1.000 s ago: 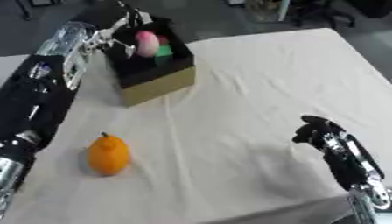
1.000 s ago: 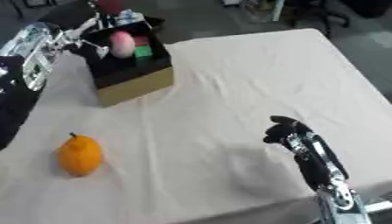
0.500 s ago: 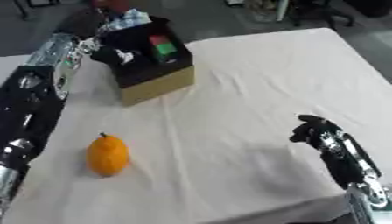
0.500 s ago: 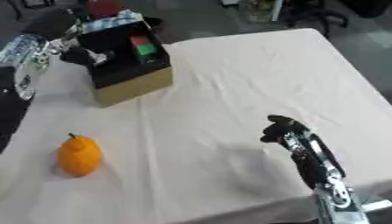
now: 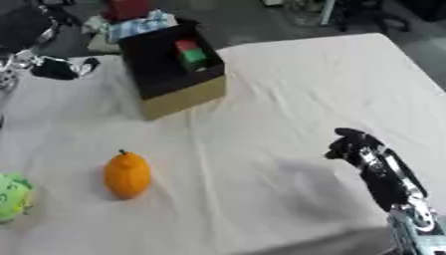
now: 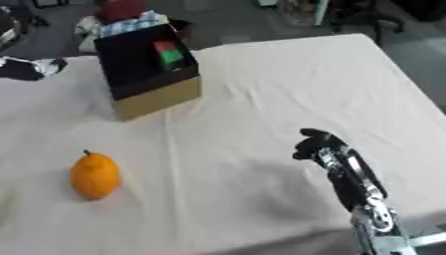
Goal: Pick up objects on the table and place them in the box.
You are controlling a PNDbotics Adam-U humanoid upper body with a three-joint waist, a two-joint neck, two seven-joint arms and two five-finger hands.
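Note:
A black box (image 5: pixel 178 94) with a tan front stands at the back left of the table, and a red and green thing (image 5: pixel 188 52) shows inside it. An orange fruit (image 5: pixel 128 174) lies on the cloth at the front left. A pale green object (image 5: pixel 9 196) shows at the left edge. My left hand (image 5: pixel 61 68) hovers left of the box, clear of it, blurred, with its fingers stretched out and nothing in them. At the lower right my right hand (image 5: pixel 353 145) rests idle with relaxed fingers, holding nothing.
A white cloth (image 5: pixel 296 84) covers the table, whose far edge runs just behind the box. Beyond that edge lie a red thing (image 5: pixel 126 9) and some blue-white cloth (image 5: pixel 139 25). The right half of the cloth holds only my right hand.
My left hand held a pink thing over the box, then drew back to the left without it. As the arm left, the green object came into view. The right hand has stayed put.

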